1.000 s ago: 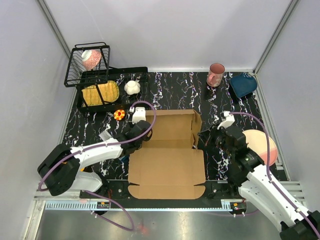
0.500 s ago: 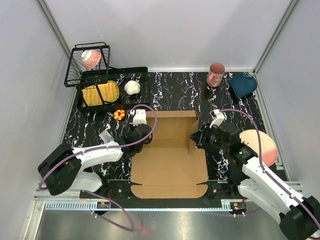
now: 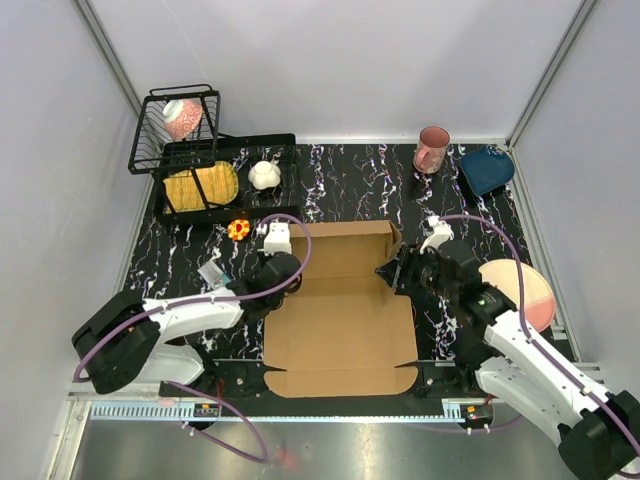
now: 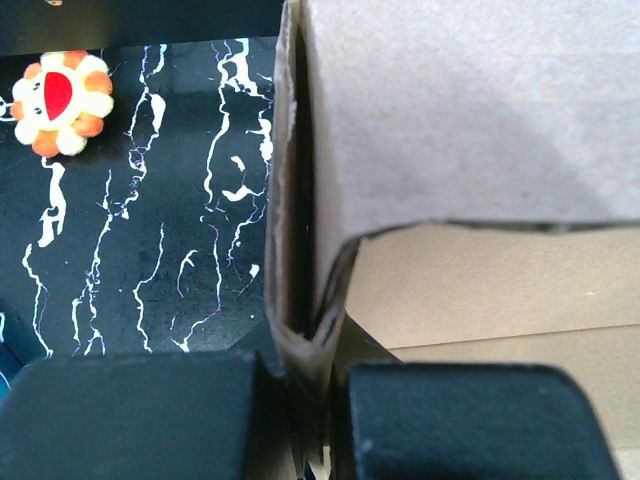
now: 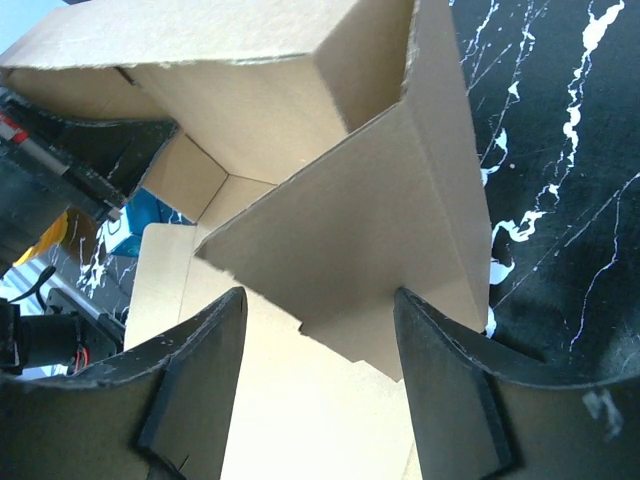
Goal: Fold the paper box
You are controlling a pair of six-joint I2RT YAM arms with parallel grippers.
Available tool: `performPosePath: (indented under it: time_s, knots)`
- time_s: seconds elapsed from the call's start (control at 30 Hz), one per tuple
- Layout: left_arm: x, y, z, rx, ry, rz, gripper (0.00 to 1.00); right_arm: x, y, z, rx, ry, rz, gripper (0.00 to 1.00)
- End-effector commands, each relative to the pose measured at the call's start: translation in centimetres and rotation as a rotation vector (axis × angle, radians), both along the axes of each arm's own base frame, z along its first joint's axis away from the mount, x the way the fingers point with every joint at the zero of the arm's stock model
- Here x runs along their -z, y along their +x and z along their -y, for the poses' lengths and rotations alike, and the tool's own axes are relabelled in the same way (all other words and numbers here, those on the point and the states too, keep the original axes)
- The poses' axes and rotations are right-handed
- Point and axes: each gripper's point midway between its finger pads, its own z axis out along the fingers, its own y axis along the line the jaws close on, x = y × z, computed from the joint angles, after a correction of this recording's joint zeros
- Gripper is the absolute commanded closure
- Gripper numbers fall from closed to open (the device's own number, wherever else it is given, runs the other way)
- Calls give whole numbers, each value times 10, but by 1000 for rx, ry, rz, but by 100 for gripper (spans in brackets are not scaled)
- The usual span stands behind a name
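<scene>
The paper box [image 3: 340,310] is a brown cardboard sheet lying mid-table, its back and side walls partly raised. My left gripper [image 3: 281,272] is shut on the box's folded left wall [image 4: 300,300], which is pinched between the two black pads [image 4: 140,415]. My right gripper [image 3: 394,272] stands open at the box's right side. In the right wrist view its fingers [image 5: 195,390] are spread wide, with the slanting right flap [image 5: 370,230] above and between them and not gripped.
A black wire rack [image 3: 175,125] and a black tray with a yellow cloth [image 3: 200,186] stand at the back left. Beside them are a white object [image 3: 264,175] and an orange flower toy [image 3: 238,229]. A pink mug [image 3: 432,150], a blue dish [image 3: 487,168] and a pink plate [image 3: 522,292] are on the right.
My right gripper moved left to the box's right flap and opened, letting the flap go. The box shifted slightly to the right.
</scene>
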Motion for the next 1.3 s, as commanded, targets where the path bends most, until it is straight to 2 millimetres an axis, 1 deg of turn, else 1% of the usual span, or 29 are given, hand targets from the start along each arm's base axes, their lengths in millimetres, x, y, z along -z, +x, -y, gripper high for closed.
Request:
performPosePath:
  time_s: [0.0,0.03,0.07,0.13,0.17,0.23,0.27,0.3,0.33,0.37,0.47,0.5,0.53,0.57,0.6,0.63,0.7,0.73,0.77,0.9,0.97,1.13,1.27]
  knots:
    - [-23,0,11,24,-91,84,100,-22,20,-2,40,1,65,33]
    - [-23,-2,11,27,-92,88,100,-18,23,-5,35,-6,52,34]
    - [-24,-2,12,31,-96,94,100,-21,27,-8,33,6,60,35]
    - [-24,-3,13,41,-84,96,100,-22,29,-15,8,19,52,38]
    - [-24,-4,16,51,-80,97,100,-22,33,-20,-2,28,45,44]
    - [-27,-4,19,63,-64,104,100,-23,35,-26,-19,47,41,47]
    - [-29,-5,22,73,-61,110,100,-20,37,-28,-21,45,28,50]
    - [-30,-5,23,77,-53,116,100,-24,42,-30,-18,55,48,50]
    - [-31,-5,24,80,-49,118,100,-19,44,-32,-19,48,35,50]
    - [-31,-6,26,84,-47,119,100,-20,47,-32,-20,46,39,50]
    - [-32,-6,29,95,-40,123,100,-14,51,-34,-14,30,27,47]
    - [-32,-6,29,99,-33,125,100,-13,52,-33,-11,26,27,42]
    - [-31,-6,30,104,-30,125,100,-9,54,-33,-9,16,15,39]
    - [-32,-6,30,106,-31,128,100,-9,55,-33,-11,6,16,36]
    - [-31,-6,30,107,-23,126,100,-8,56,-32,-4,-3,14,32]
    - [-31,-6,29,103,-20,128,100,-7,57,-31,2,-10,10,30]
    - [-31,-5,28,100,-11,127,100,-10,59,-30,11,-15,23,29]
    - [-32,-5,27,98,-8,129,100,-15,59,-29,15,-9,37,28]
    - [-31,-5,26,94,-4,128,100,-14,56,-26,15,-25,23,28]
    - [-29,-4,25,80,18,118,100,-30,52,-18,32,-39,60,27]
    - [-27,-3,23,69,39,106,100,-40,46,-13,32,-42,78,26]
    - [-19,-2,24,55,53,83,100,-56,31,1,49,-54,108,25]
    - [-15,-1,24,47,60,70,100,-56,21,17,86,-94,110,26]
